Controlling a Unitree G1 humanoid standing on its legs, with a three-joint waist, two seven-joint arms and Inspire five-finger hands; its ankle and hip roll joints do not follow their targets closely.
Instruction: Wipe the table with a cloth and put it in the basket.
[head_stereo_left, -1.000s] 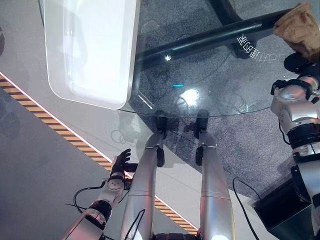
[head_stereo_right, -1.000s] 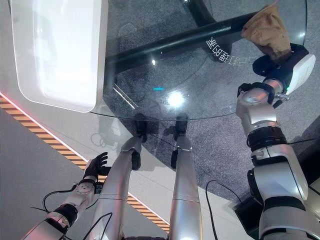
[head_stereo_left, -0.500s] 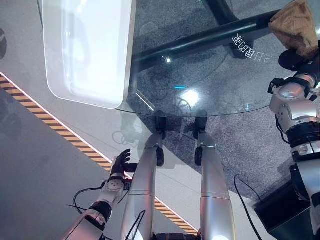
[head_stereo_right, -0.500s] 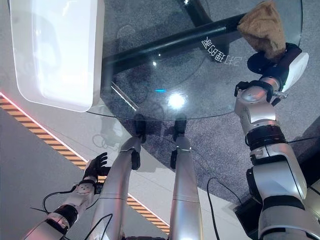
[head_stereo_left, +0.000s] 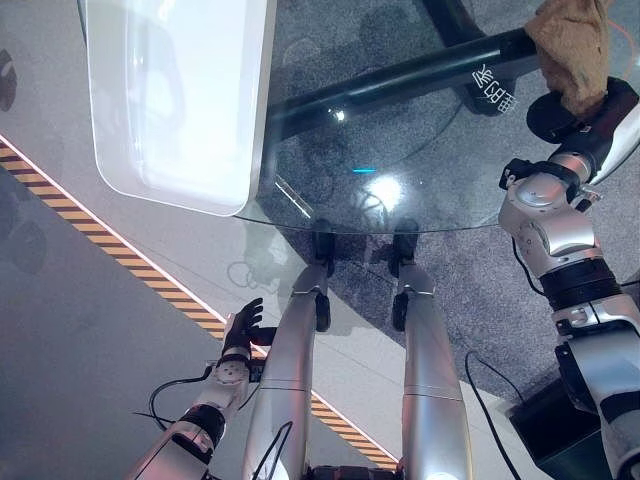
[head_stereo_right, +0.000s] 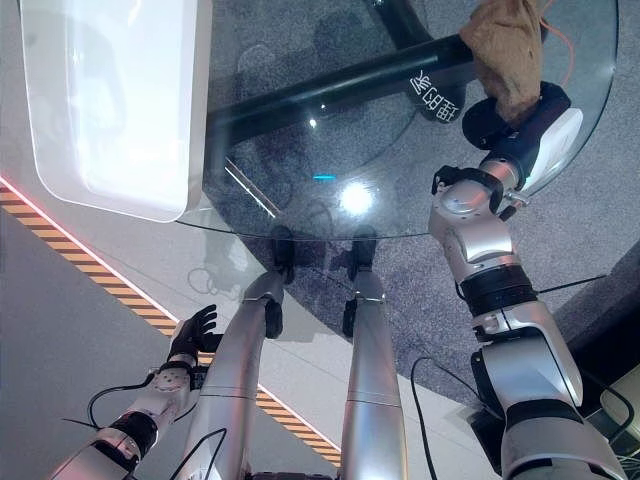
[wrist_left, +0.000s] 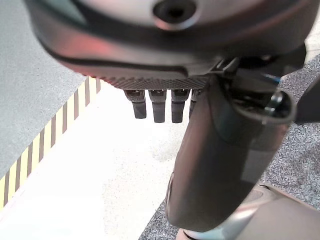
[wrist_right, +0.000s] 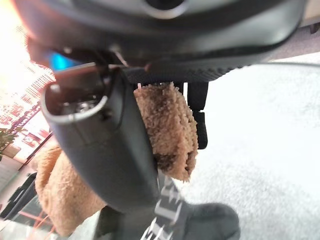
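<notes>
Low at the robot's left side, the left hand (head_stereo_left: 240, 326) hangs over the pale floor (head_stereo_left: 60, 330) beside a yellow-and-black striped floor line (head_stereo_left: 120, 265). Its fingers (wrist_left: 152, 104) are straight and relaxed and hold nothing; I judge it is parked there to stay out of the way.

On the left part of the round clear glass desk (head_stereo_left: 400, 150) sits a white, shallow, rounded-rectangular plastic basket (head_stereo_left: 245, 150). Nothing lies in it that I can see, so I judge the putting-away step is not yet done.

Through the glass show a black desk frame bar (head_stereo_left: 400, 80) and grey carpet (head_stereo_left: 480, 280).

At the far right edge of the desk, the right hand (head_stereo_right: 505, 115) has the fuzzy brown cloth (head_stereo_right: 500, 45) bunched in its grip; its wrist view shows the thumb (wrist_right: 100, 150) and fingers (wrist_right: 200, 120) curled round the cloth, with a loose fold hanging past them. I cannot tell whether the cloth touches the glass. It is well apart from the basket, so the cloth must cross the whole desk to reach it.
</notes>
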